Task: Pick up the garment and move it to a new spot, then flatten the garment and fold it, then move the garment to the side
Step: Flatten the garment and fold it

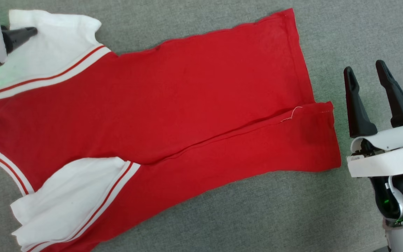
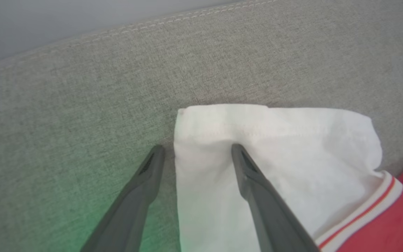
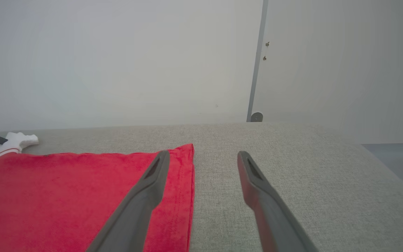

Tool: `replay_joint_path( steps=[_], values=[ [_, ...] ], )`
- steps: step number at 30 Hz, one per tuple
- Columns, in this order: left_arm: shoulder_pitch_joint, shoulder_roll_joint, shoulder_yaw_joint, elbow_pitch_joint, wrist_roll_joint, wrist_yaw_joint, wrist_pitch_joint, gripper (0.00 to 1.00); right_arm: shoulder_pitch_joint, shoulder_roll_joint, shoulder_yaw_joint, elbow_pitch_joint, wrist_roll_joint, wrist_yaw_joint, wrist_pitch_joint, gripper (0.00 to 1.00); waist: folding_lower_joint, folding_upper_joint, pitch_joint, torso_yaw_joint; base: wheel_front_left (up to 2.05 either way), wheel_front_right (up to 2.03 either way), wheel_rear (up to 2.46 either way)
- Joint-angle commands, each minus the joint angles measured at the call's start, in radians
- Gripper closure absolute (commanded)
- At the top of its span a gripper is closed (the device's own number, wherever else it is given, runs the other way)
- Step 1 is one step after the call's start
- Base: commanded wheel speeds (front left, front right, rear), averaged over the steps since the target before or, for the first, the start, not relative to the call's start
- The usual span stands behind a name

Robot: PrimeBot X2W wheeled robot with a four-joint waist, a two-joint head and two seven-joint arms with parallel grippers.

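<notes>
Jersey shirt (image 1: 159,105), red with white sleeves and red-and-white striped trim, is lying spread across the grey fabric-covered worktop (image 1: 257,217). Its plain side is facing up, and its near long edge is looking doubled over onto the body along a lengthwise crease. The far sleeve (image 1: 51,45) is pointing toward the left tool (image 2: 197,148), which is standing wide open and gripping nothing. One of its fingers is sitting over the bare worktop just beside the cuff and the other over the white cloth. The right tool (image 1: 364,68) is waiting just beside the bottom hem (image 1: 303,70), equally wide open and empty. In its wrist view, one finger is showing over the stitched red edge and the other over bare grey fabric. The jersey shirt is looking light, soft and limp, so it is likely going to sag, drape and wrinkle when lifted rather than hold any shape. The knit is probably not slippery. Stitched edges are offering the firmest purchase, so pinching the cuff and a hem corner together is seeming wisest, keeping the cloth taut between both tools.
</notes>
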Motion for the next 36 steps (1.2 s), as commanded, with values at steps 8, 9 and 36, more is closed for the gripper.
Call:
replay_joint_path(
  steps=[8,9,36],
  values=[
    [0.014,-0.010,-0.061,-0.035,-0.060,-0.002,0.005,1.00,-0.136,-0.068,0.044,-0.016,0.047,-0.001,0.150,0.00,0.0000,0.0000,0.011,0.014,0.00,0.00,0.00],
    [0.011,-0.012,-0.064,-0.039,-0.068,-0.002,0.001,1.00,-0.166,-0.082,0.050,-0.008,0.051,-0.001,0.190,0.00,0.0000,0.0000,0.011,0.020,0.00,0.00,0.00],
    [-0.086,-0.102,-0.204,-0.105,-0.192,-0.002,-0.115,1.00,-0.748,-0.246,0.338,0.553,0.353,-0.001,0.968,0.68,0.0000,0.0000,0.058,0.168,0.00,0.00,0.00]
  ],
)
